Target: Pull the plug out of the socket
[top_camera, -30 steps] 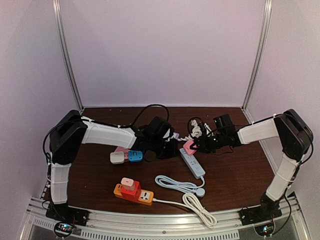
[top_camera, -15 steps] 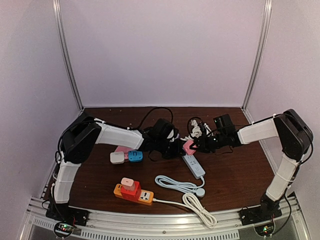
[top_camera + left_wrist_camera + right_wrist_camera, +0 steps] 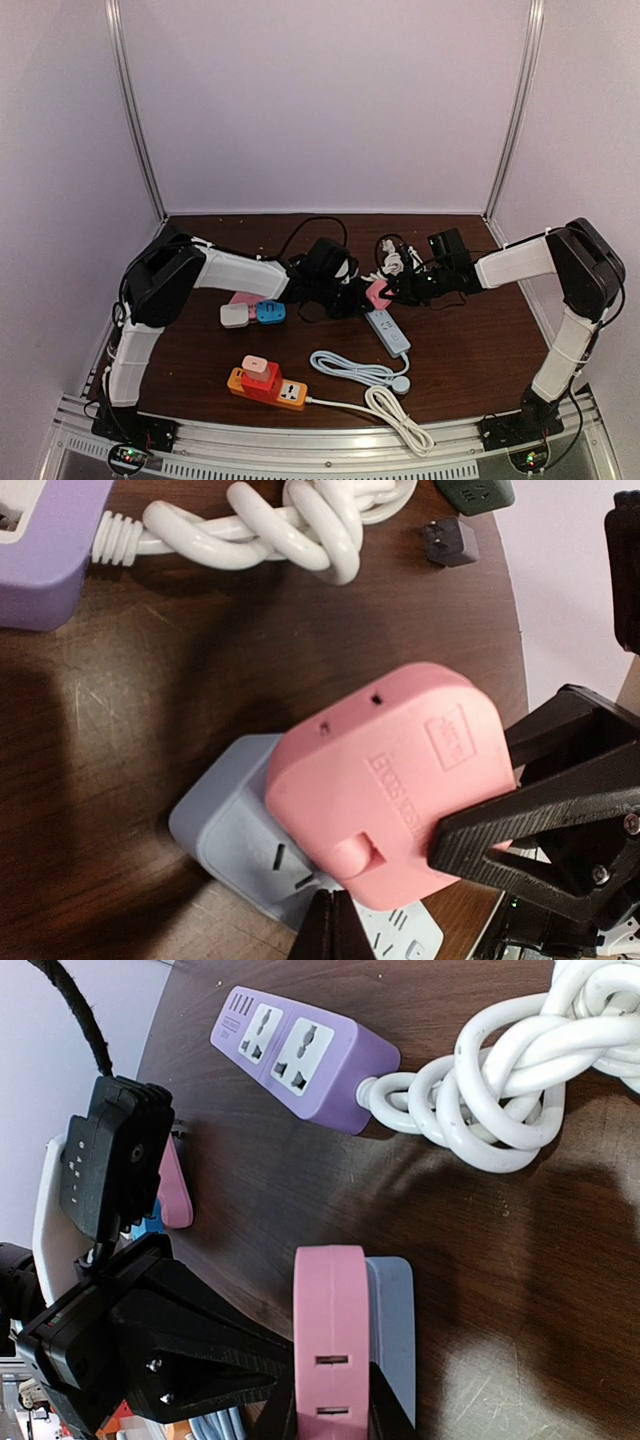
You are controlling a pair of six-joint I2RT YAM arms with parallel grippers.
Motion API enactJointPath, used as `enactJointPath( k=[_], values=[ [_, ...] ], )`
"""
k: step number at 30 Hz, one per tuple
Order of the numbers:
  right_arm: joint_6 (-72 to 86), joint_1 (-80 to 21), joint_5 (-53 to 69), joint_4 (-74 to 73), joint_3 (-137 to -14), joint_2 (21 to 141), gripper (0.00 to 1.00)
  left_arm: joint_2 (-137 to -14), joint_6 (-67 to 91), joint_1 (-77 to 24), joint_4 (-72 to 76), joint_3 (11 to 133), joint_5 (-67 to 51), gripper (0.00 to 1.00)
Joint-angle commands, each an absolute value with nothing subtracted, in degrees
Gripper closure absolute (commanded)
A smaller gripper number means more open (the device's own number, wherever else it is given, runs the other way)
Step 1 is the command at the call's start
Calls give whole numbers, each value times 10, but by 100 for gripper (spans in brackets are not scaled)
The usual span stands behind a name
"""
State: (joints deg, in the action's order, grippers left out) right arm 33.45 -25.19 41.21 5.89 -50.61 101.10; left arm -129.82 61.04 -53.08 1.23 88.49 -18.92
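Where pink plug (image 3: 377, 293) caps its far end, socket strip (image 3: 390, 335) slants near-right

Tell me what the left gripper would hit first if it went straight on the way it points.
The pink plug, seated in the pale blue power strip. The left gripper aims at its near side, seemingly almost touching, though depth is unclear.

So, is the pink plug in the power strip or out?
In: pink plug sits flush against the blue-grey power strip, no prongs showing.
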Motion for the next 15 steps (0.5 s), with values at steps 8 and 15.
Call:
enactJointPath(
  k=[8, 15],
  values=[
    [355, -249, 432, 92, -496, 1032, 91, -1338, 618, -527, -58, 913, -168, 100],
    [361, -243, 456, 104, -496, 1033, 92, -1347, 617, -527, -74, 921, -165, 100]
  ],
)
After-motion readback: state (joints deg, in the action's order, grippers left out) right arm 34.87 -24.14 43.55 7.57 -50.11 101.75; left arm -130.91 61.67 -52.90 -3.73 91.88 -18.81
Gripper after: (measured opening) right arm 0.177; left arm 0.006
